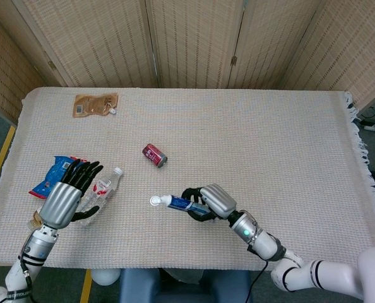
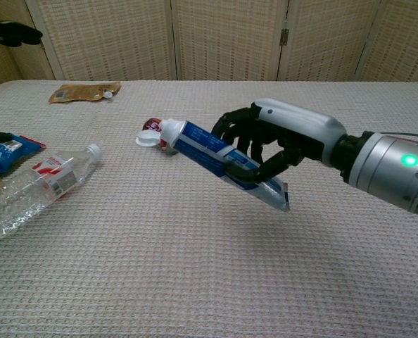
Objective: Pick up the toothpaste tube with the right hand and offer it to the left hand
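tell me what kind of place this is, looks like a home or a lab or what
Most likely a robot test or data-collection room, not a home. A cloth-covered table stands before folding woven screens, and unrelated items lie scattered on it: a red can, a plastic bottle and a brown pouch.

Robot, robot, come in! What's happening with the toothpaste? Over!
Right hand grips toothpaste tube, lifted, cap leftward. Left hand open above water bottle. Nothing between them.
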